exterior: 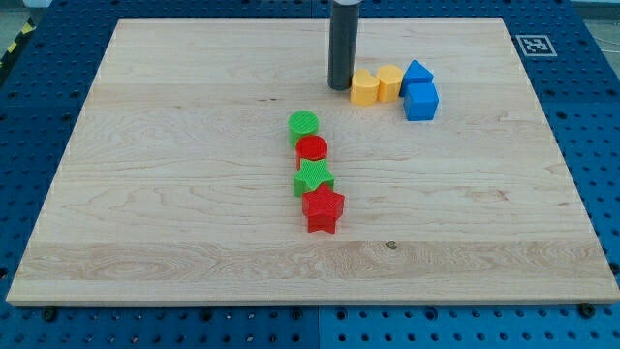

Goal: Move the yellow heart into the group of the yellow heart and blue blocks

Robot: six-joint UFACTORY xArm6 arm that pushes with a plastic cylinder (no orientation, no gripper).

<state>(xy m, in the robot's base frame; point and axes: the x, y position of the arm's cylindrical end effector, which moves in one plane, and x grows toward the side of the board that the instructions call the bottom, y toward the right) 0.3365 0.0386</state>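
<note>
My tip [340, 87] rests on the board just left of a yellow block [364, 88], touching or nearly touching it. This block looks like the yellow heart. A second yellow block [389, 81] sits against its right side. To the right of that are two blue blocks: a blue triangular block [418, 74] and a blue cube [421, 101] just below it. These yellow and blue blocks form one tight cluster at the view's upper right of centre.
A column of blocks stands in the board's middle: a green cylinder [303, 126], a red cylinder [312, 149], a green star [313, 177] and a red star [323, 208]. A fiducial tag [534, 45] marks the wooden board's [174, 194] top right corner.
</note>
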